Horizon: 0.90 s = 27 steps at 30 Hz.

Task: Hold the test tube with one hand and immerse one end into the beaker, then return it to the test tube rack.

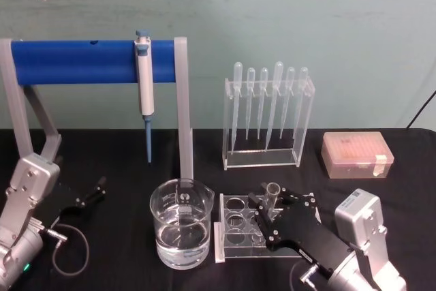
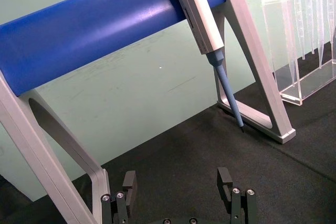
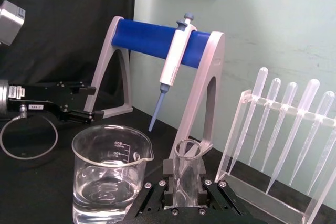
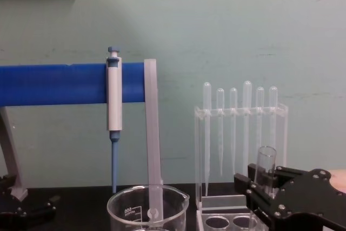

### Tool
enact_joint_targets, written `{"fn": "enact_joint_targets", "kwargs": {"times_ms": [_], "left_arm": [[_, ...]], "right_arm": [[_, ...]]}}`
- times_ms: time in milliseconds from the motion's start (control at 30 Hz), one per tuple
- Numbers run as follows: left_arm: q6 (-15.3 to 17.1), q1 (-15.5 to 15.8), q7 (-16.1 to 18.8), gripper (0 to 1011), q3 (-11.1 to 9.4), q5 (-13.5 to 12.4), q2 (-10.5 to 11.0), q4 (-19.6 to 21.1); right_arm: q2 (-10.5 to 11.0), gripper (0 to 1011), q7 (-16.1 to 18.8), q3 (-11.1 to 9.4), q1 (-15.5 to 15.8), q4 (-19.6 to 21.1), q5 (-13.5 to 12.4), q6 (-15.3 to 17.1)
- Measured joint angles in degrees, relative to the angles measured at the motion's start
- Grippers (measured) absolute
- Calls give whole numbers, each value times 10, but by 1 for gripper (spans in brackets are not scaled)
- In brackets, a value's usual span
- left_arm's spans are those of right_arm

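While the right tool (image 1: 271, 205) has its black fingers pressed on either side of the test tube (image 1: 273, 189), the tube stands upright at the front of the test tube rack (image 1: 235, 228), just right of the beaker (image 1: 180, 226) of clear liquid. Nothing is dipped in the beaker, so I'd judge the immersion and the return are both left, though I can't be sure. The left tool (image 2: 176, 182) lies parked, fingers spread, at the surface's (image 1: 122, 161) left.
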<state>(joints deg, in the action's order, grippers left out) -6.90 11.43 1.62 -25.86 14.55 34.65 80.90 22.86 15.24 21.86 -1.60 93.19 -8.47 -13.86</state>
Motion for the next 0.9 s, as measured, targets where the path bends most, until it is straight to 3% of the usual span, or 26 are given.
{"fn": "enact_joint_targets", "kwargs": {"times_ms": [367, 900], "left_arm": [[0, 0, 0, 1000, 0, 0, 0, 0], [0, 0, 0, 1000, 0, 0, 0, 0]], "right_arm": [[-9, 225, 11, -15, 8, 11, 5, 7], [-17, 224, 37, -38, -7, 56, -5, 98]]}}
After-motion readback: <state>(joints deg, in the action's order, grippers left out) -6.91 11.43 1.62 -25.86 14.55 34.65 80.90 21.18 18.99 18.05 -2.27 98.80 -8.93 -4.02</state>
